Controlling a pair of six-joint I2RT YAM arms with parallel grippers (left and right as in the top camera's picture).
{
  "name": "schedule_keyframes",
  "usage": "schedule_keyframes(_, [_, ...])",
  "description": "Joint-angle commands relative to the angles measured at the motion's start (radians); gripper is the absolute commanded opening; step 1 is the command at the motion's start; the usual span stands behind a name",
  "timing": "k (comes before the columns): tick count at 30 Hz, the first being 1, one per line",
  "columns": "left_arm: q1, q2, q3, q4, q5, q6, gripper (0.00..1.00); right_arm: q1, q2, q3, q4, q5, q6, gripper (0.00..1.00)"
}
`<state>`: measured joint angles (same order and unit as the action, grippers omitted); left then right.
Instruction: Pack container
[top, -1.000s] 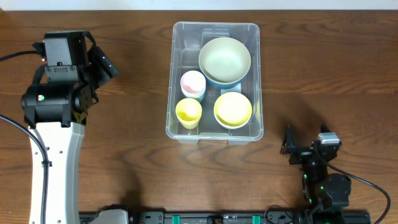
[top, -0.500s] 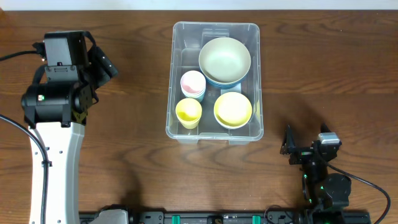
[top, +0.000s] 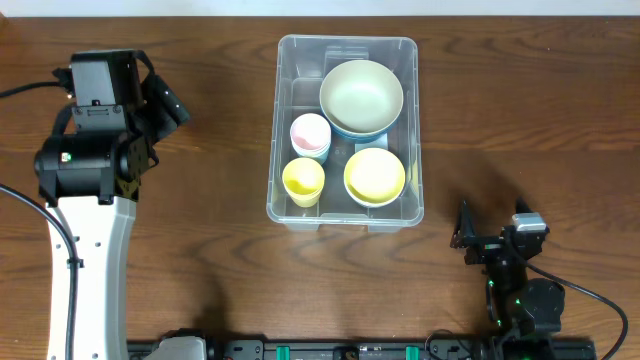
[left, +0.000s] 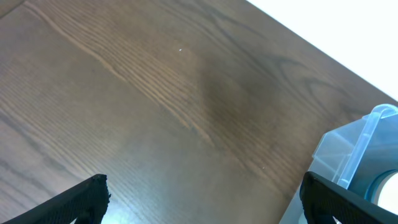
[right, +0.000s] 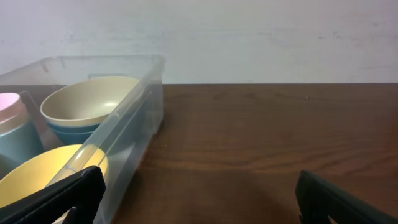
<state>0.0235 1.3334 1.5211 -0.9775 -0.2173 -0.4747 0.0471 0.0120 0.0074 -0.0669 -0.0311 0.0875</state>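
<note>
The container (top: 295, 80), a large clear bin, stands at the table's middle. Inside it are a cream bowl nested in a blue one (top: 361, 95), a pink cup (top: 310, 133), a yellow cup (top: 303, 180) and a yellow bowl (top: 374, 175). My left gripper (top: 168, 100) hangs open to the container's left, over bare wood. In the left wrist view the left gripper (left: 205, 193) holds nothing, and a container corner (left: 367, 149) shows at the right. My right gripper (top: 492, 225) rests open near the front right. In its wrist view the right gripper (right: 199, 190) is empty beside the container wall (right: 134, 124).
The dark wooden table (top: 520, 100) surrounds the bin on all sides. A white wall (right: 249, 37) rises behind the table's far edge. The left arm's white link (top: 90, 270) runs along the left side toward the front edge.
</note>
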Motion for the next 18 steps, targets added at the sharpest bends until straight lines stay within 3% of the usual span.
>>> schedule_keyframes(1, [0.004, -0.027, 0.005, -0.013, -0.016, -0.001, 0.98, -0.008, -0.006, -0.002, -0.004, -0.011, 0.013, 0.99])
schedule_keyframes(7, [0.004, -0.217, 0.005, -0.012, -0.016, -0.002, 0.98, -0.008, -0.006, -0.002, -0.004, -0.011, 0.013, 0.99])
schedule_keyframes(18, [0.004, -0.802, 0.005, -0.055, -0.005, -0.001, 0.98, -0.008, -0.006, -0.002, -0.004, -0.011, 0.013, 0.99])
